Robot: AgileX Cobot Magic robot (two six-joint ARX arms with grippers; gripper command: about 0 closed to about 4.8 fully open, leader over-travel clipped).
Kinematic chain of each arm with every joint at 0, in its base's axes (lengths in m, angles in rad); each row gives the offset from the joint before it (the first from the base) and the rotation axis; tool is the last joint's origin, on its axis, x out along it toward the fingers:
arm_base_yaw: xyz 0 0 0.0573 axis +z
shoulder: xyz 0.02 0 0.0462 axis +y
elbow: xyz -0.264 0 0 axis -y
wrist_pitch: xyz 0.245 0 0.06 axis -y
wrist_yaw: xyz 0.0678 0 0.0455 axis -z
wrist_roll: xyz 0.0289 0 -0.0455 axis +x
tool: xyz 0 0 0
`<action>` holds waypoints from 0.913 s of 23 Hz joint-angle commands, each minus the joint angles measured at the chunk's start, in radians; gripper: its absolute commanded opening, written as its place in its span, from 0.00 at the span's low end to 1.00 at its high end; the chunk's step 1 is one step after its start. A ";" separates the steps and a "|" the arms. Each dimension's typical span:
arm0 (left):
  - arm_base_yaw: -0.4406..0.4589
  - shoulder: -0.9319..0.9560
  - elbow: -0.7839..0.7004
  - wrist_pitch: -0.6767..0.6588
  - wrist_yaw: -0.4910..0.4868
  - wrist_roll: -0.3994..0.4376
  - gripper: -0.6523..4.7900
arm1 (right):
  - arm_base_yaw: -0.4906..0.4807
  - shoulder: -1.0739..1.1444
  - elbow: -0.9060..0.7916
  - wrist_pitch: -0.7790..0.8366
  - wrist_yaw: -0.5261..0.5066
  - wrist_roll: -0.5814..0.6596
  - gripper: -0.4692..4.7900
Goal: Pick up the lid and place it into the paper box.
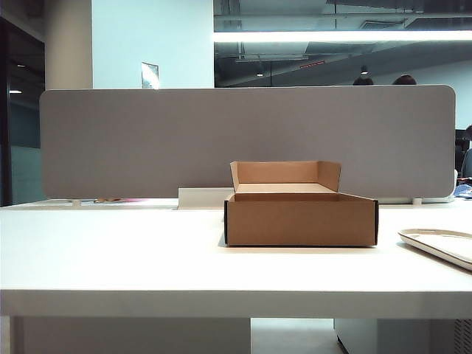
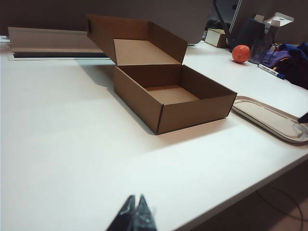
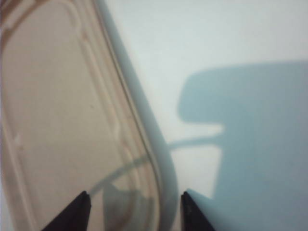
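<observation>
While the lid (image 3: 62,120) lies flat on the table right of the box (image 1: 301,218), nothing is held.
Right gripper (image 3: 134,211) gapes astride its rim, the best hold: light, stiff, thin. Left gripper (image 2: 134,216) looks closed, empty.

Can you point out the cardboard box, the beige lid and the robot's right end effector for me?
paper box (image 1: 301,221), exterior view, front wall.
lid (image 2: 269,118), left wrist view, flat middle.
right end effector (image 3: 134,211), right wrist view, midway between its open fingertips over the lid's rim.
</observation>
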 commanded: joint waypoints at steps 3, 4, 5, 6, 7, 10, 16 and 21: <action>0.002 0.001 0.003 0.013 -0.002 0.000 0.11 | 0.000 0.081 -0.003 0.024 -0.061 0.002 0.46; 0.002 0.001 0.003 0.013 -0.002 0.000 0.11 | 0.001 0.095 -0.003 0.029 -0.076 0.001 0.41; 0.002 0.001 0.003 0.013 -0.002 0.000 0.11 | 0.001 0.100 -0.003 0.029 -0.080 0.001 0.38; 0.002 0.001 0.003 0.013 -0.002 0.000 0.11 | 0.000 0.106 -0.003 0.028 -0.091 0.000 0.32; 0.002 0.001 0.003 0.013 -0.002 0.000 0.11 | 0.000 0.105 -0.003 0.029 -0.093 0.000 0.26; 0.002 0.001 0.003 0.013 -0.002 0.000 0.11 | 0.000 0.105 -0.003 0.043 -0.117 0.000 0.08; 0.002 0.001 0.003 0.013 -0.001 0.000 0.11 | 0.000 0.093 0.021 0.058 -0.203 0.001 0.08; 0.002 0.001 0.003 0.013 -0.001 0.000 0.11 | -0.002 -0.029 0.072 0.048 -0.193 0.004 0.08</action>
